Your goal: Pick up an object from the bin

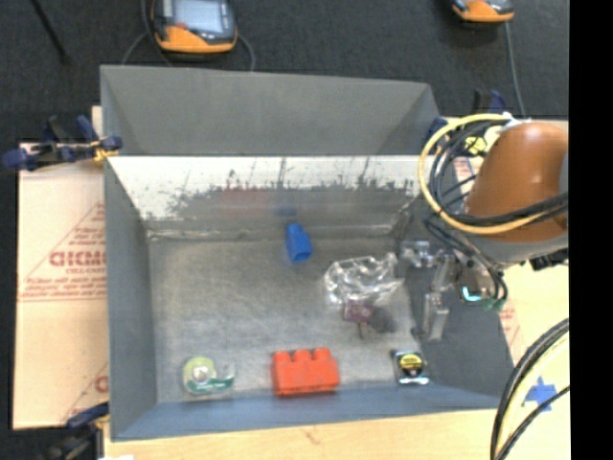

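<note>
The pincer hangs low at the right side of the bin; wide or narrow, I cannot tell. Just to its left lies a crumpled clear wrapper, its long axis running sideways toward the pincer. A small yellow tape measure sits near, in front.

A robot arm reaches in from the right side of the scene. Its wrist carries a smooth, rounded orange cover. Loops of yellow and black cables ring the cover's left edge. Nearer than the cover and slightly to its left, the grey metal gripper hangs pointing straight down. A small teal light glows on the wrist hardware just to the gripper's right.
</note>
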